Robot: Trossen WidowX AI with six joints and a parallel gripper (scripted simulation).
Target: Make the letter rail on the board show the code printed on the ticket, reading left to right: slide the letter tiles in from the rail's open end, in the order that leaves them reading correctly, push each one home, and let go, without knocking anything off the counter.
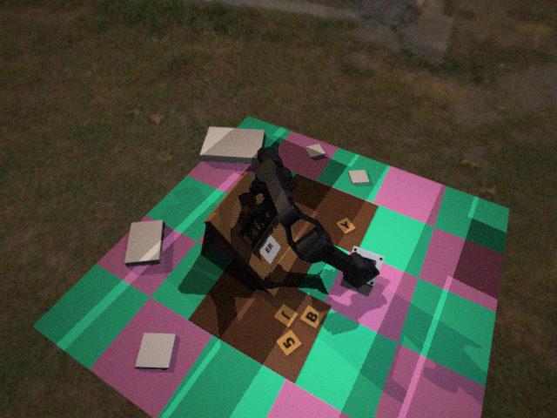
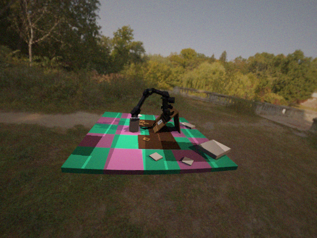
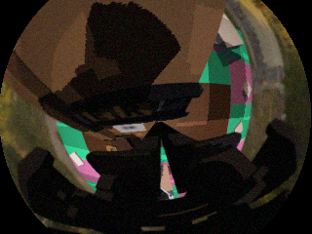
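The tilted brown board [image 1: 229,209] [image 3: 54,44] carries the dark letter rail [image 3: 177,91]. Tiles sit in the rail in deep shadow; their letters are hard to read. The white ticket [image 1: 270,248] [image 2: 159,122] [image 3: 130,128] below the rail reads ER. My gripper [image 3: 159,125] is shut and empty, its tips close in front of the rail; in the top view its tips are lost in the dark. A Y tile [image 1: 345,225] [image 2: 146,139] lies on one side of the board. A B tile [image 1: 311,316], a 5 tile [image 1: 288,342] and a J-like tile [image 1: 285,315] lie on the other side.
Pale slabs lie around the board: a large thick one [image 1: 233,143] [image 2: 214,148], others [image 1: 146,240] [image 1: 156,349] beside and behind it, and two small ones [image 1: 359,176] [image 1: 315,151] beyond the Y tile. The arm's base plate [image 1: 378,263] stands in front. The checkered counter [image 1: 406,191] ends in open edges.
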